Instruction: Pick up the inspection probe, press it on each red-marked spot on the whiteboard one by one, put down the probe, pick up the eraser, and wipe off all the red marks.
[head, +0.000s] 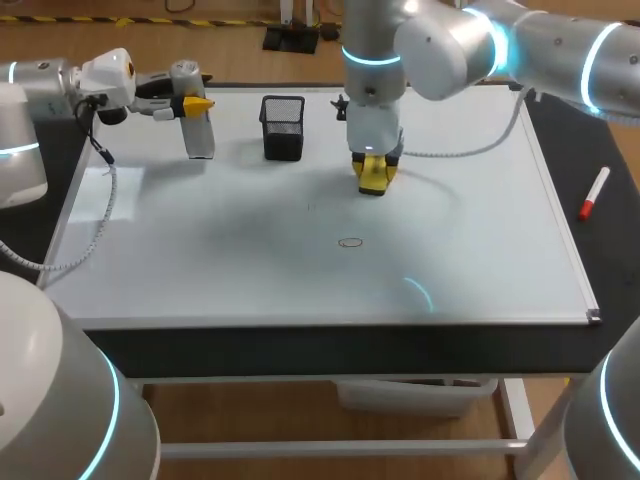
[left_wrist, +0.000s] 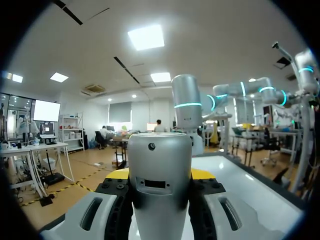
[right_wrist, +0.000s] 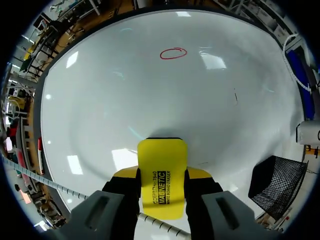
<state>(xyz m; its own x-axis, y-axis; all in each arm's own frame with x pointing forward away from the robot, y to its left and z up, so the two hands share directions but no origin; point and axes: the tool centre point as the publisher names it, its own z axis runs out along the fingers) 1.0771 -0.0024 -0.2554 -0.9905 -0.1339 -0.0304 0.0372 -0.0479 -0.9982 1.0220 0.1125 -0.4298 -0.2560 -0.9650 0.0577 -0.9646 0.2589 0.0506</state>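
The whiteboard (head: 480, 250) covers the table. One red oval mark (head: 350, 242) is drawn near its middle; in the right wrist view the red oval mark (right_wrist: 173, 53) lies well ahead of the fingers. My right gripper (head: 373, 178) points down at the board's far middle, shut on the yellow eraser (head: 373, 176), which rests against the board. The eraser (right_wrist: 162, 172) shows upright between the right gripper (right_wrist: 162, 187) fingers. My left gripper (head: 195, 104) is at the far left, shut on the silver inspection probe (head: 201, 135), lifted off the board. The probe (left_wrist: 160, 180) fills the left gripper (left_wrist: 160, 175).
A black mesh pen holder (head: 283, 127) stands on the far part of the board between the two grippers, also the mesh holder (right_wrist: 279, 186) beside the eraser. A red marker (head: 594, 193) lies on the black table right of the board.
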